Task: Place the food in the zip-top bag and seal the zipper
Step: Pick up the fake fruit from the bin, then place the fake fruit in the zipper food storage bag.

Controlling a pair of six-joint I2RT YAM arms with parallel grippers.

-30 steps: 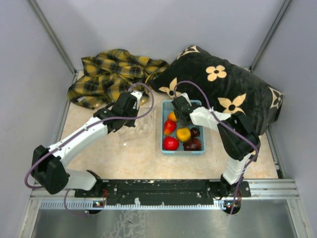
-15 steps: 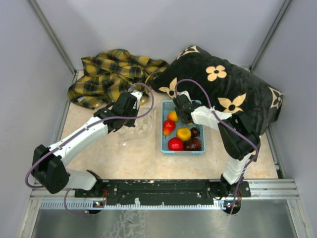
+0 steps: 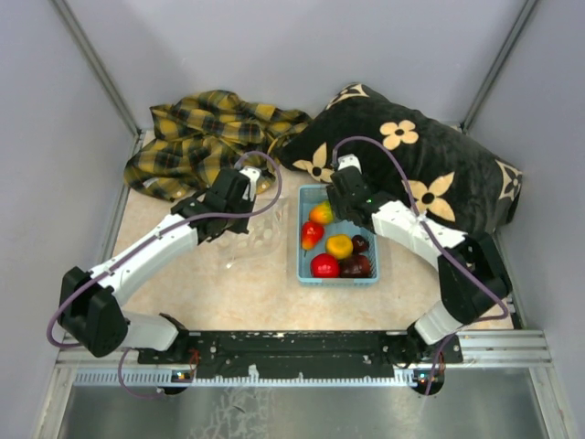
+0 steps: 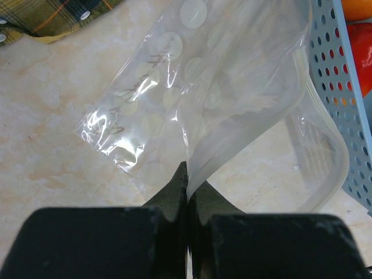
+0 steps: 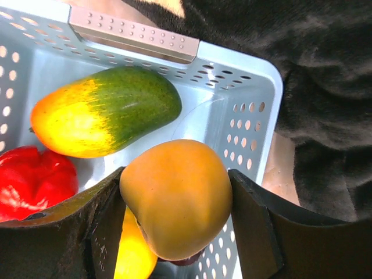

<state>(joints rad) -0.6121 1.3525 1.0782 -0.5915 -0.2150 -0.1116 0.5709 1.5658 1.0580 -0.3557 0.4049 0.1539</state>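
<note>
Right tool [image 5: 177, 193] rearward — orange fruit [image 5: 174, 209] within

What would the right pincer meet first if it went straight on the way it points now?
Probably the basket floor, just beside the green-yellow fruit. The right pincer holds an orange fruit, which would touch first. Depth is unclear.

Colours and patterns
The basket [image 5: 256, 87] is light blue with holes; in it are a green-to-yellow mango [image 5: 107, 110], an orange fruit [image 5: 174, 195], a glossy red fruit [image 5: 35, 180] and a dark maroon fruit [image 3: 356, 267]. The bag [image 4: 192, 75] is clear with white dots. The cloth [image 3: 206, 137] is yellow-and-dark plaid, the pillow [image 3: 411, 155] black with cream flowers, the table [image 3: 219, 283] beige marble.
</note>
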